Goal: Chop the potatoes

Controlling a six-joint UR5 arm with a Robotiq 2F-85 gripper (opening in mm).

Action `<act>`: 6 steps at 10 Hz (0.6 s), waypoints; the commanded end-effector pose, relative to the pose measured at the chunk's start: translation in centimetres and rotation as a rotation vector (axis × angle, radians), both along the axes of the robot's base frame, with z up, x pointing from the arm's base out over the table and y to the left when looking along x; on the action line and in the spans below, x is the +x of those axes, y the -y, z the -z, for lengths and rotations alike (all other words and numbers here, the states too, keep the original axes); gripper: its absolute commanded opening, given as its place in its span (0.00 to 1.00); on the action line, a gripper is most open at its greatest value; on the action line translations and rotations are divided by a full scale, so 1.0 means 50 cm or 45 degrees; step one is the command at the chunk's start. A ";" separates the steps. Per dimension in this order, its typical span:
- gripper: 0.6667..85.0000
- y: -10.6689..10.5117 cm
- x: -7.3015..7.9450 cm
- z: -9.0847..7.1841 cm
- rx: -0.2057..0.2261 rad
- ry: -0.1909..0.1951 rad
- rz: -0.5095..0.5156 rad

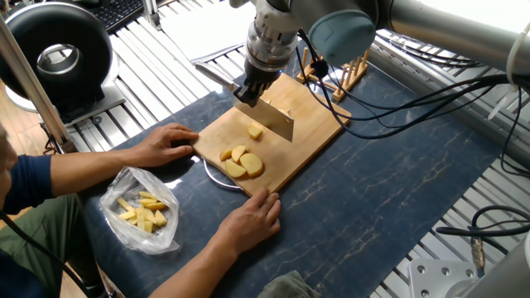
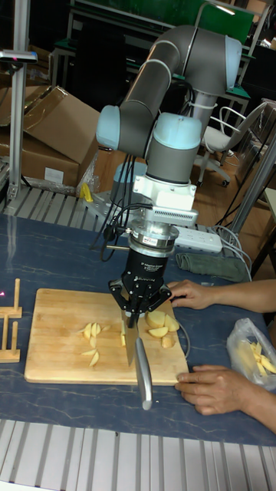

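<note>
Fixed view: potatoes [image 1: 241, 161] below pincer [image 1: 248, 93]

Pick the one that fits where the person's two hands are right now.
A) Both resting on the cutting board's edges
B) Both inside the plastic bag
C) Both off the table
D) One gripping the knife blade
A: one hand rests at the cutting board's near corner and the other hand at its front edge, while the gripper holds the knife.
</note>
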State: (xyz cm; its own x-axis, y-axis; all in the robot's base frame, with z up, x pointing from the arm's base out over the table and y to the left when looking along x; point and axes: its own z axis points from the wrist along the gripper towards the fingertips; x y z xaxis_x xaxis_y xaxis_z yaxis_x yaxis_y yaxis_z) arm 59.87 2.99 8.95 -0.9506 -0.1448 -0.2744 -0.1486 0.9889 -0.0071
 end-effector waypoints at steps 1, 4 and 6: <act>0.00 -0.010 0.004 -0.006 0.023 -0.002 0.013; 0.00 -0.019 0.006 -0.004 0.058 -0.004 0.049; 0.00 -0.016 0.007 -0.003 0.055 -0.006 0.051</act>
State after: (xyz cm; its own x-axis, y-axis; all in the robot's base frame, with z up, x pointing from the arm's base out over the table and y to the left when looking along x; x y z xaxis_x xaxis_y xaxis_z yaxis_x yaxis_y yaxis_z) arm 60.08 3.58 8.97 -0.9550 -0.1162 -0.2729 -0.1254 0.9920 0.0165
